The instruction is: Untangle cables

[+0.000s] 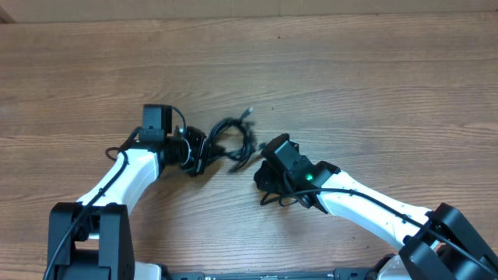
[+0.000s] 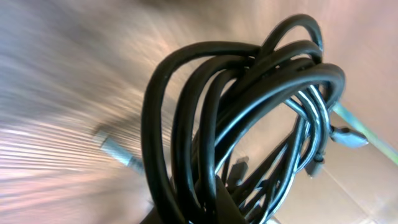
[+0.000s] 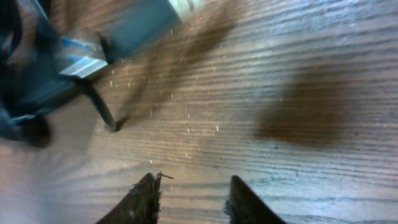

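Left gripper (image 1: 193,152): we read the jaws as closed on one side of the bundle. In the left wrist view the cords run down into the grip at the bottom edge, though the fingers themselves are hidden.
Cables (image 1: 231,140): thin, glossy black flexible cords, wound together in one loose coil. They sit left of the table's centre, between the two arms. We cannot count the separate cords.
Plug (image 1: 249,113): a small pale connector on a short free end, poking out of the coil's upper right.
Right gripper (image 3: 194,184): the jaws stand partly apart with only bare wood between them, so it has hold of nothing. It is just right of the coil.
Table (image 1: 350,78): brown wood-grain surface.
Progress: we judge the task to be at an early stage, as no cord lies apart from the others.
Left to do: we expect each cord must be drawn out of the loops and laid down separately.
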`<state>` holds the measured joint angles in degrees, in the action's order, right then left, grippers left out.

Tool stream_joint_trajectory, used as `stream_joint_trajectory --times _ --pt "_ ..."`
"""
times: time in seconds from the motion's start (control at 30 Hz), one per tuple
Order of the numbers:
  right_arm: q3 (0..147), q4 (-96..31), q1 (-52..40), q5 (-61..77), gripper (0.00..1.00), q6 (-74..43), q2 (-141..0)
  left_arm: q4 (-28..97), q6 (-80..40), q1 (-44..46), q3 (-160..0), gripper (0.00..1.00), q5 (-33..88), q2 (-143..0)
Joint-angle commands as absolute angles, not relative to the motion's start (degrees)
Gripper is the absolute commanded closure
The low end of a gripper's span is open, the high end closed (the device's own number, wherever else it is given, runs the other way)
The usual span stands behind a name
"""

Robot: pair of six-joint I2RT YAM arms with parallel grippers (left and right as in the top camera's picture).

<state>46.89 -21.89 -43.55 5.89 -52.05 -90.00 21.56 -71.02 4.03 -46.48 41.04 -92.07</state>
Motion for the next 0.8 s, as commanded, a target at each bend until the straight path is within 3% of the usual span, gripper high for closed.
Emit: stream_joint_trajectory --times 0.0,0.37,0.77 --pt "46.9 -21.7 -43.7 7.8 0.5 -52.1 -89.8 26.6 -67.3 4.2 -47.0 0.96 24.7 -92.2" --pt "46.9 -12.9 -44.9 8.5 0.49 -52.1 -89.8 29.2 -67.2 5.1 -47.0 0.96 21.0 -92.2" --pt "46.9 -11.5 -47.6 -5.5 0.62 -52.1 -90.2 27.4 -61.2 11.3 -47.0 0.95 20.6 -92.1"
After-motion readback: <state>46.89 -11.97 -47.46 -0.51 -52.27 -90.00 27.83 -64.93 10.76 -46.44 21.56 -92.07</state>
